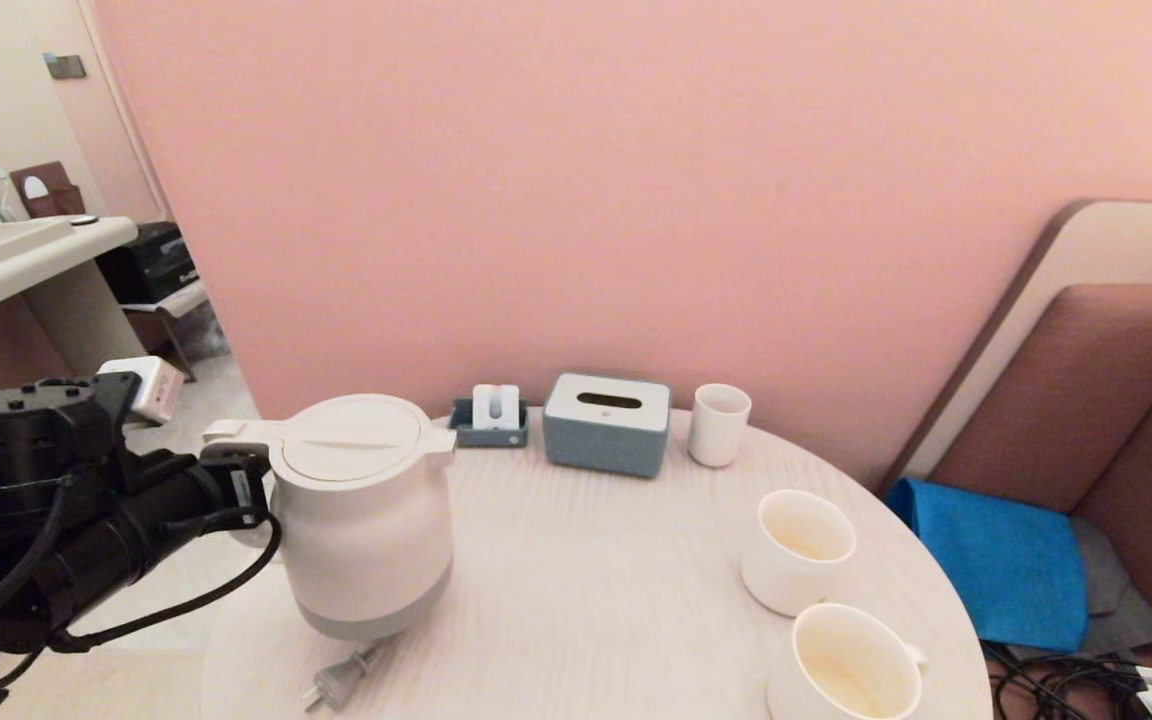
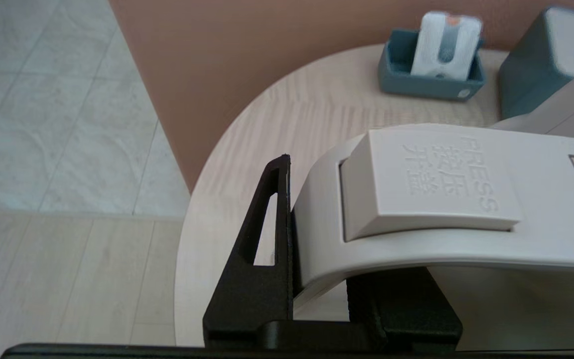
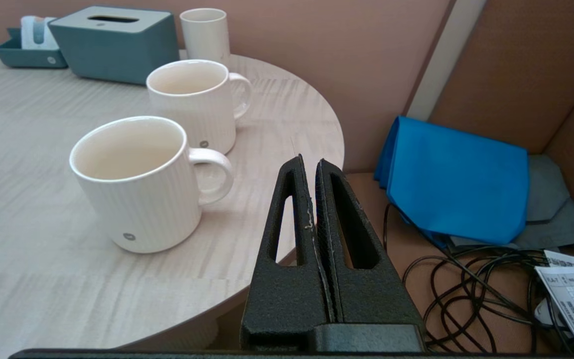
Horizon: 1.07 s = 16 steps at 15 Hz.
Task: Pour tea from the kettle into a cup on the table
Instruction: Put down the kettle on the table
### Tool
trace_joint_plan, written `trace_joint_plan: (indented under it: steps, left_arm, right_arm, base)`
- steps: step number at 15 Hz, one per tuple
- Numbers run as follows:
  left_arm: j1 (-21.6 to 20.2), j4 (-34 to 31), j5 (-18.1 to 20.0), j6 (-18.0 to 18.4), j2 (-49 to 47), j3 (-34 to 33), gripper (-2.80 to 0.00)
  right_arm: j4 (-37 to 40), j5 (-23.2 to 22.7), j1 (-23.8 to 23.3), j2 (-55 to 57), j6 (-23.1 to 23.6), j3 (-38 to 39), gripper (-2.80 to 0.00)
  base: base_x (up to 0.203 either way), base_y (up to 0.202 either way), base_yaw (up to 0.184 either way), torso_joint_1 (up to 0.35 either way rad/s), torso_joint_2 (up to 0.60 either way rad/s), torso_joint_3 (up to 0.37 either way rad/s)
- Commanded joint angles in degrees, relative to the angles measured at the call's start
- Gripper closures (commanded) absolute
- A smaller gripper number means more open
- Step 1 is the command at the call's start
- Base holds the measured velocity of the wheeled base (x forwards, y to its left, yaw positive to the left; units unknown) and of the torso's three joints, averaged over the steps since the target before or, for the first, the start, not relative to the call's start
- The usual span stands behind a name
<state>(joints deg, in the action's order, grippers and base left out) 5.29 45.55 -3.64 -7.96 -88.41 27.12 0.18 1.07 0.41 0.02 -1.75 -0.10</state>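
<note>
The kettle [image 1: 366,515] is held upright just above the left part of the table [image 1: 596,590], spout toward the right, its plug [image 1: 328,688] lying loose on the near edge just in front of it. The left end effector [image 1: 236,480] is pinching the kettle's loop handle [image 2: 416,199] from the left, just below the press-to-open lid button [image 2: 426,184], with one black finger [image 2: 267,249] visible against the handle's outer side. The right end effector [image 3: 314,199] hangs off the table's right edge, fingers pressed together, idle. Two white mugs [image 1: 804,550] [image 1: 851,662] wait on the near right, well apart from the kettle; both seem to hold only a trace of pale liquid. To do this well, lower the kettle level onto the table, clear of the plug, then let go of the handle, avoiding the lid button.
</note>
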Motion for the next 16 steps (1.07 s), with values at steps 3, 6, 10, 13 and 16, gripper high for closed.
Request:
trace_joint_plan:
  steps: [3, 6, 10, 13, 16]
  left_arm:
    - [-1.28, 8.14, -0.12, 0.04, -6.91, -1.66, 0.00]
    - [-2.69, 12.97, -0.10, 0.31, -10.86, -1.42, 0.00]
    - [-3.75, 13.10, 0.11, 0.40, -12.92, -1.37, 0.00]
    - [-3.80, 14.86, 0.12, 0.36, -14.63, -2.08, 0.00]
    - [-3.80, 18.10, 0.12, 0.40, -15.95, -3.82, 0.00]
  right_arm:
    - [-0.01, -0.02, 0.02, -0.02, -0.01, 0.01, 0.00]
    - [-0.01, 0.05, 0.02, -0.02, -0.01, 0.01, 0.00]
    - [-0.01, -0.02, 0.02, -0.02, -0.01, 0.01, 0.00]
    - [-0.01, 0.07, 0.02, -0.02, -0.01, 0.01, 0.00]
    - [-0.01, -0.02, 0.02, -0.02, -0.01, 0.01, 0.00]
  base:
    - [0.000, 0.000, 0.000, 0.000, 0.00, 0.000]
    - [0.000, 0.000, 0.000, 0.000, 0.00, 0.000]
    - [0.000, 0.000, 0.000, 0.000, 0.00, 0.000]
    - [0.000, 0.000, 0.000, 0.000, 0.00, 0.000]
    - [0.000, 0.000, 0.000, 0.000, 0.00, 0.000]
